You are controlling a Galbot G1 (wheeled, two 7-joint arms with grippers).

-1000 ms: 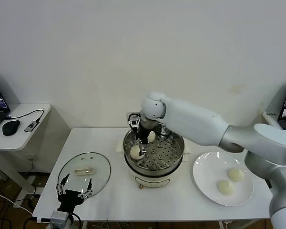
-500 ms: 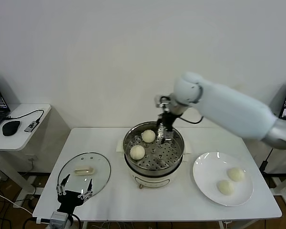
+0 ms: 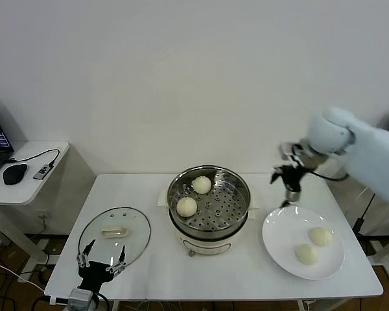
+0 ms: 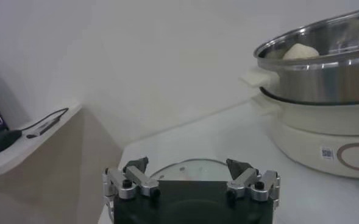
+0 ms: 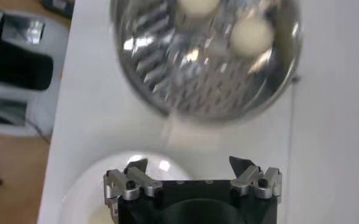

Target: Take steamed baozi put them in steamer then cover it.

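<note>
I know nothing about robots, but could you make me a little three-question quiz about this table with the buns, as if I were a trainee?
1. How many baozi lie in the steamer?
2. True or false: the cover sits on the steamer.
3. The right gripper hovers above: A) the plate's far edge, B) the cover, C) the mouse.

Key:
1. Two; two more wait on the plate.
2. False; it lies on the table, by the left gripper.
3. A.
</note>
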